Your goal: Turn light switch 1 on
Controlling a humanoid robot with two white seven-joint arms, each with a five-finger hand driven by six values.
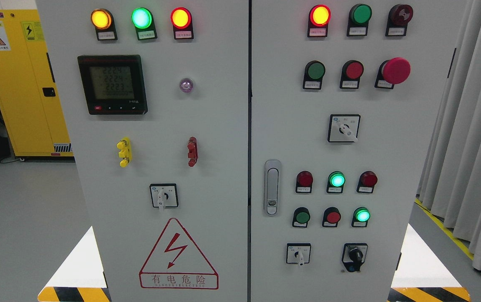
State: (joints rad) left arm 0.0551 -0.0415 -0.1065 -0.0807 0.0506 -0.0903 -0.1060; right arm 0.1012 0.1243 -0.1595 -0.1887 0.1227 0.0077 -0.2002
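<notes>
A grey electrical cabinet (pixel 223 126) with two doors fills the head view. No hand or arm of mine shows. On the right door a row of a green push button (pixel 302 217), a red push button (pixel 332 217) and a lit green button (pixel 362 215) sits under three lamps, of which the middle green lamp (pixel 336 179) glows. Below them are a white rotary selector (pixel 298 253) and a black knob selector (pixel 354 254). The labels are too small to read, so I cannot tell which control is light switch 1.
The right door also carries a red mushroom stop button (pixel 396 70), a rotary switch (pixel 344 128) and a door handle (pixel 271 187). The left door has a digital meter (pixel 112 84) and a selector (pixel 164 196). A yellow cabinet (pixel 22 84) stands left, grey curtains (pixel 471 147) right.
</notes>
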